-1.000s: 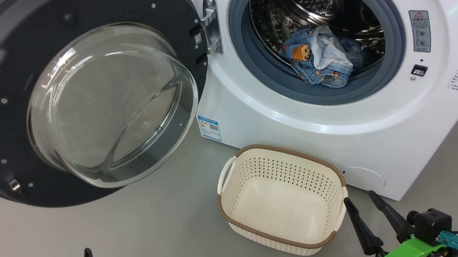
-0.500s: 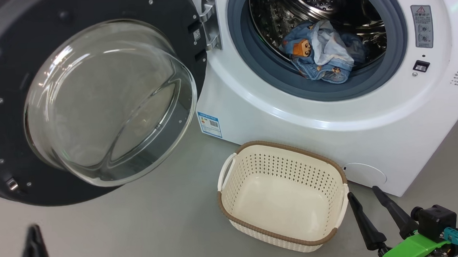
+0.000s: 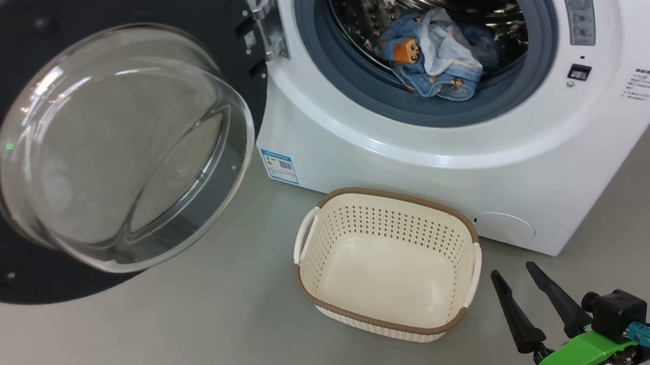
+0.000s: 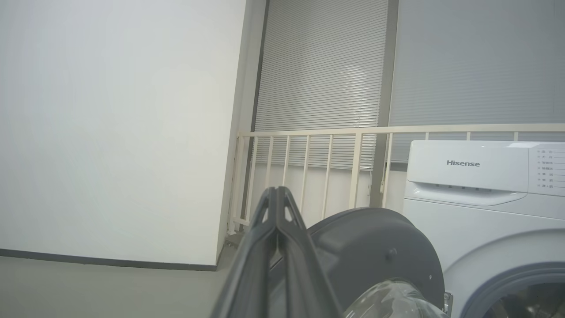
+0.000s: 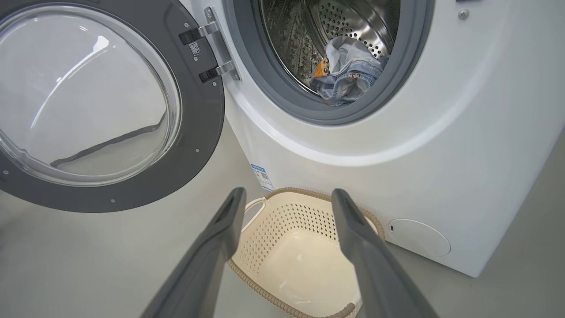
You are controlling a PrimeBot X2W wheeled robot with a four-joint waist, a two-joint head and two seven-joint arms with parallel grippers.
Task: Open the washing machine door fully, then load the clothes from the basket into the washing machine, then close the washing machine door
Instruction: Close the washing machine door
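- Our left gripper [image 4: 277, 196], fingers pressed together and empty, hangs near the open washing machine door [image 4: 375, 247], we judge to push it closed
- Our right gripper [image 3: 512, 270] rests spread beside the empty basket [image 3: 393, 197]
- The clothes [image 3: 436, 57] lie inside the washing machine [image 3: 391, 150], so only closing remains

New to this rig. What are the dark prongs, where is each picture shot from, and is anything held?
This is a wheeled robot with two arms, each ending in a two-finger gripper: those are the prongs. One picture comes from a camera on its head, looking down. The other two come from wrist cameras, each looking along that arm's fingers. On the floor stands a washing machine, its door wide open, with clothes inside. In front sits an empty basket. The right gripper is open near the basket, holding nothing. The left gripper is shut and empty.
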